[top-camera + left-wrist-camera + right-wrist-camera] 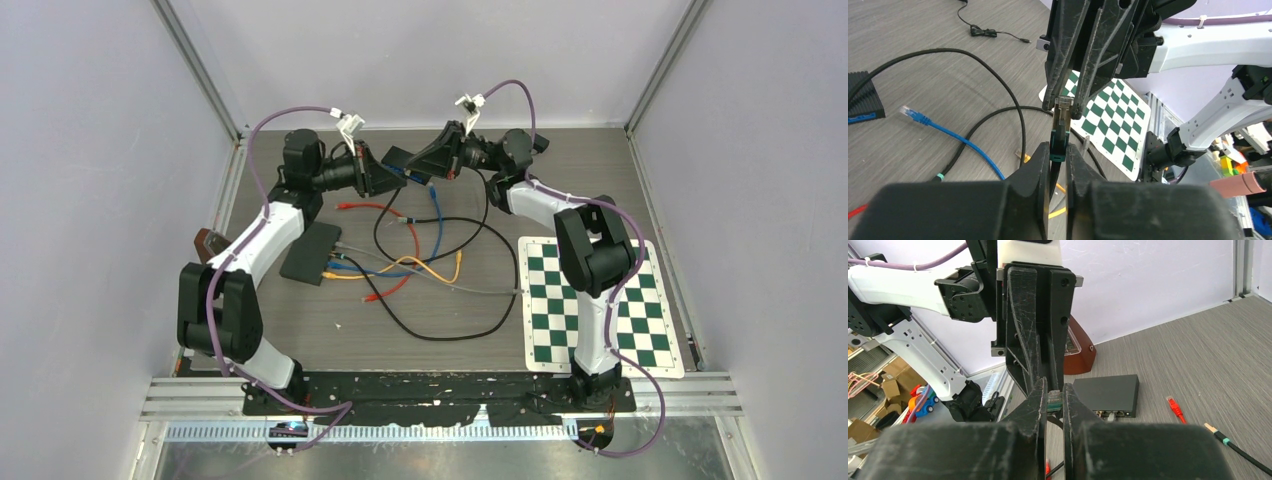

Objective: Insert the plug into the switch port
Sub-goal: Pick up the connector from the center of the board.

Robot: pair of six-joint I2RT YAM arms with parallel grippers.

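Observation:
The plug (pixel 1059 131) is clear-tipped with a teal boot on a black cable, and is held in the air between both grippers. My left gripper (pixel 1060 152) is shut on the teal boot. My right gripper (pixel 1067 106) comes from the opposite side and is shut on the plug's tip. In the right wrist view the plug (pixel 1054 401) sits between my right gripper's (pixel 1054 390) fingers. The black switch (pixel 312 253) lies on the table to the left, its port side (pixel 1110 414) facing the cables. In the top view both grippers (pixel 385 180) (pixel 428 165) meet at the back centre.
Red, blue, orange, grey and black cables (pixel 420 265) lie tangled in the table's middle. A green checkerboard mat (pixel 600 305) is at the right. A brown object (pixel 205 243) sits at the left edge. A second black box (pixel 405 158) lies at the back.

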